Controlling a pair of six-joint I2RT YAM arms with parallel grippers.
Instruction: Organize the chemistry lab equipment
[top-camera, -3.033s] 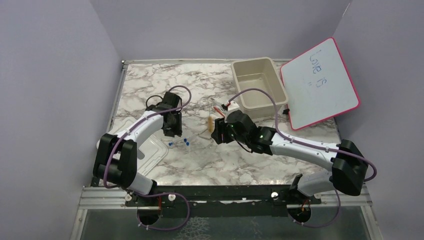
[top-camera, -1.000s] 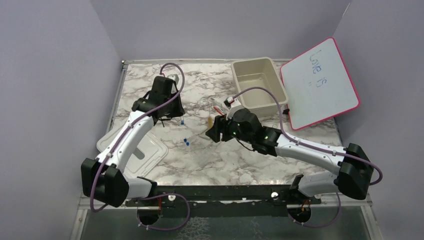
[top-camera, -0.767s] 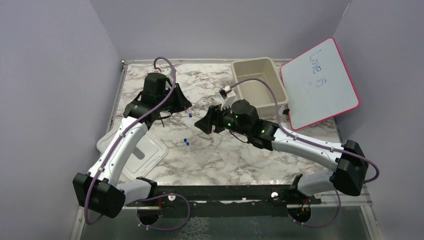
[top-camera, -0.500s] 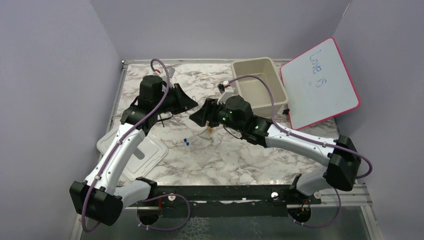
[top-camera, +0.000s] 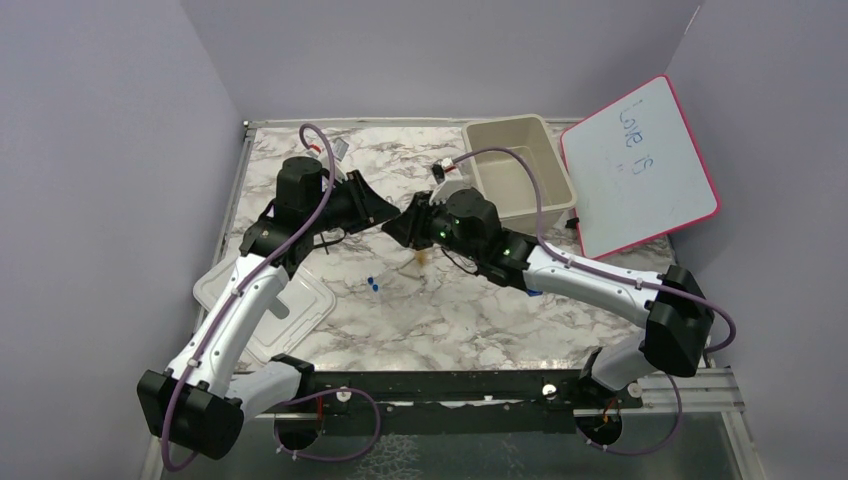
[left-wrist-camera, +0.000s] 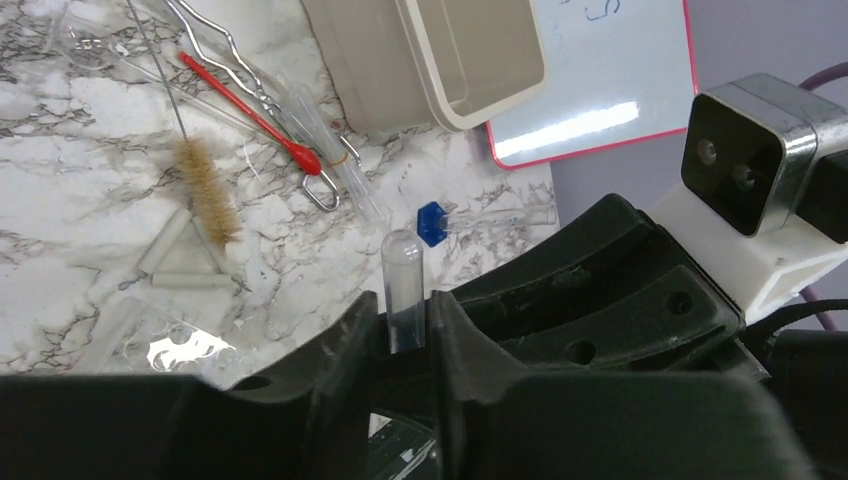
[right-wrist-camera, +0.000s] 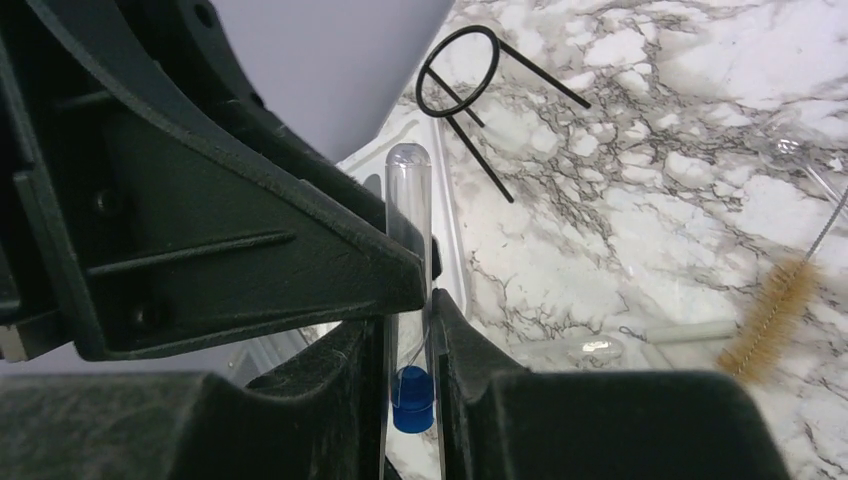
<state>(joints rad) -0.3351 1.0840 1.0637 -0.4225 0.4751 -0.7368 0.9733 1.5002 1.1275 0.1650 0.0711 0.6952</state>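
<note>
clear tube (left-wrist-camera: 403, 285) sits pinched between the left gripper (left-wrist-camera: 403, 310) fingers, rounded end outward. the right gripper (right-wrist-camera: 410, 325) is closed on the same tube from the opposite side, near its blue cap (right-wrist-camera: 411, 398). both meet above mid-table (top-camera: 450, 320). from above, the tub (top-camera: 512, 180) lies at 2 o'clock of them, the brush (top-camera: 424, 257) at 5 o'clock.
</note>
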